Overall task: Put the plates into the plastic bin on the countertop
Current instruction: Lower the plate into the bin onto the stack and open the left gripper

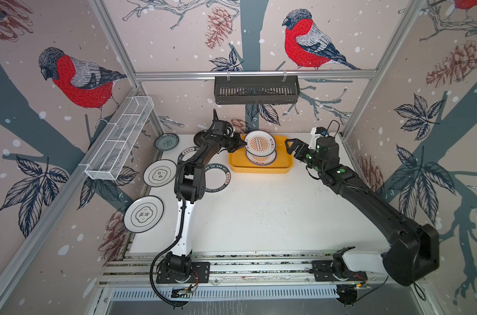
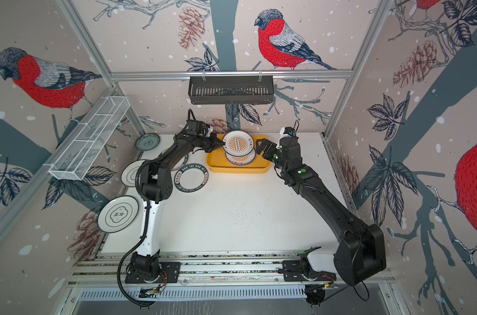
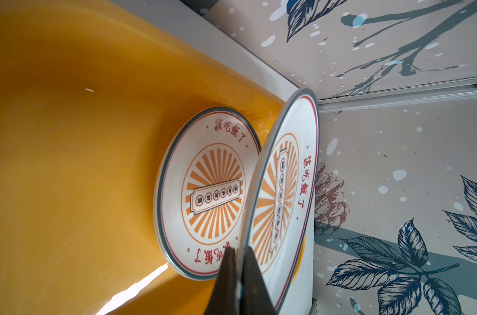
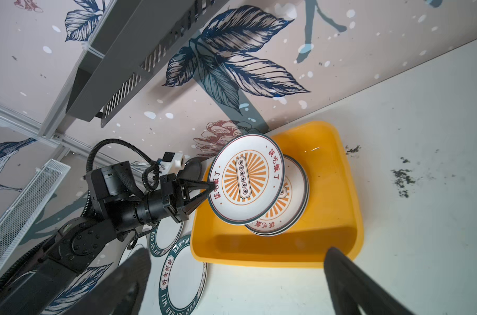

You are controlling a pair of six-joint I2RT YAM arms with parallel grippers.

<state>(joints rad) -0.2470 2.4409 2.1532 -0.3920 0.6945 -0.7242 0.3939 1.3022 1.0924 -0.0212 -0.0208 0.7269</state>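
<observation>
The left gripper (image 3: 238, 249) has its two dark fingers (image 3: 255, 275) pinched tight on the rim of a white sunburst plate (image 3: 283, 191). The left wrist view shows this clamp nearly edge-on, one finger on each face of the rim, which the top views are too small to resolve. The plate hangs tilted over the yellow plastic bin (image 1: 259, 171), above a low stack of sunburst plates (image 4: 289, 210) lying flat on the bin's floor. The right wrist view shows the stack's layered rims and the left gripper (image 4: 211, 188) reaching in over the bin's side. Whether the held plate touches the stack cannot be told. The right gripper (image 1: 290, 148) is spread wide, gripping nothing, just beside the bin's other end; its fingers (image 4: 133, 275) frame the bin in its own wrist view. In both top views the bin sits at the far edge of the white countertop (image 1: 259, 218). To its left, outside it, lie a lettered-rim plate (image 1: 216, 177), a second lettered-rim plate (image 1: 185, 154) partly under the left arm, a white plate with black characters (image 1: 159, 173), another white plate (image 1: 143, 214) nearer the front, a small grey-blue plate (image 1: 167, 141) and a small black plate (image 1: 199, 137) mostly hidden by the arm. A black slotted basket (image 1: 256, 90) hangs on the back rail.
</observation>
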